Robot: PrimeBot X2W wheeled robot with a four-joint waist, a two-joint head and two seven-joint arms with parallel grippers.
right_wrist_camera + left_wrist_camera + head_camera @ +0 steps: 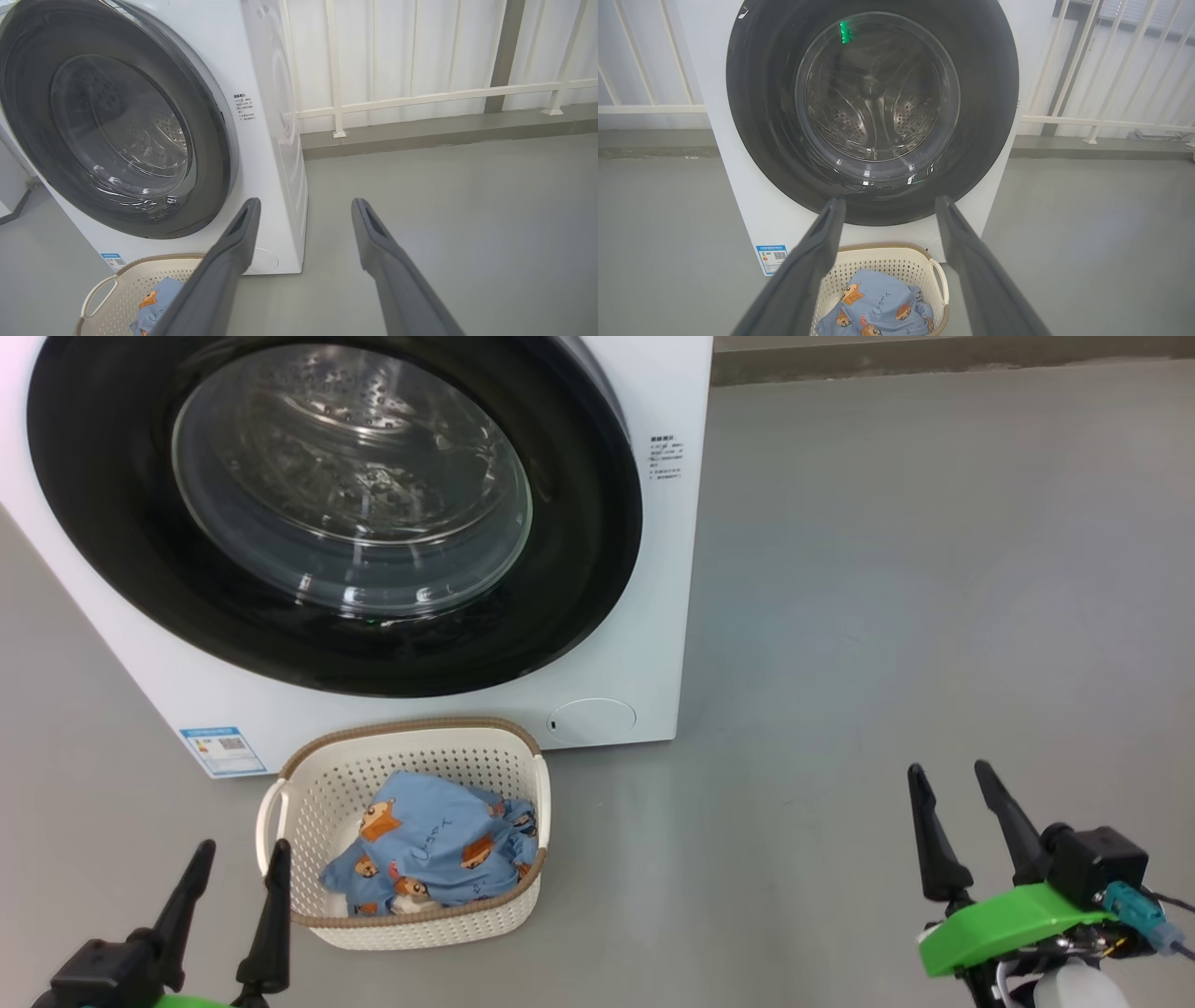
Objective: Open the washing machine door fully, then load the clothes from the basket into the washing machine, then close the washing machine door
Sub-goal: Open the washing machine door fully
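Two grippers are seen in the head view. The left gripper (243, 847) is held at the lower left with its jaws spread apart and nothing between them, just beside the left handle of the basket (411, 726). The right gripper (948, 770) is held at the lower right, likewise spread and empty, over bare grey floor (934, 569) and well apart from the basket. The basket is set on the floor right in front of the washing machine (663, 644), below the washing machine door (579, 523), which is seen closed against the white front. The clothes (434, 849) are heaped inside the basket. A blue label (222, 749) and a small round flap (591, 720) are seen low on the machine's front.

From the left wrist view, the door is faced squarely, and the steel drum is made out through its glass. The basket with the clothes is framed between the two parted fingers (808, 266), below them. A white railing (1087, 70) is seen behind the machine.

From the right wrist view, the machine is seen at an angle to the left. A corner of the basket and a little of the clothes are shown at the lower left, beside the parted, empty fingers (397, 280).
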